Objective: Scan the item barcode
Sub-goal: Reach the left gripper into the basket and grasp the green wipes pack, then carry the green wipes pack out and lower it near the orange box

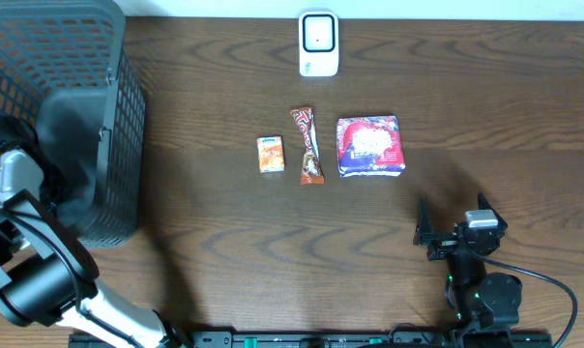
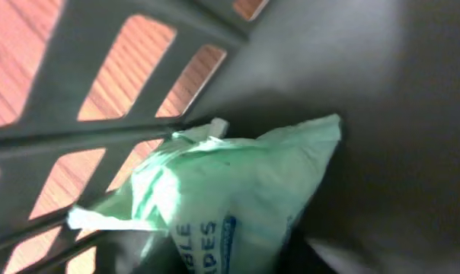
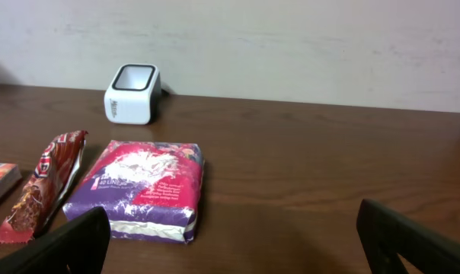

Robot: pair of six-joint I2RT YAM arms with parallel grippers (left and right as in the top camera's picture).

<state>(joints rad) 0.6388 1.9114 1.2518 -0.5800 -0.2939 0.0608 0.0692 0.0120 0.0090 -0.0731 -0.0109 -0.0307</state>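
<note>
Wipes packet (image 2: 237, 198), pale green with blue lettering, lies inside the basket (image 1: 41, 58), crumpled against its grey slatted wall and floor; no barcode can be made out on the face that shows. The dark wooden tabletop (image 1: 224, 251) carries the basket at its far left corner. The left arm (image 1: 16, 188) reaches down into the basket, and the left tool is hidden there; whether it is apart or clamped on the packet I cannot tell. Well to the right of the basket, at the near edge, the right tool (image 1: 452, 208) hangs with its fingers spread wide apart, holding nothing. Right of the basket at mid-depth sits a purple packet (image 1: 370, 146). The white barcode scanner (image 1: 318, 43) stands farther back. A brown chocolate bar (image 1: 307, 145) lies closer to the basket than the purple packet, and a small orange box (image 1: 271, 155) is closer still.
</note>
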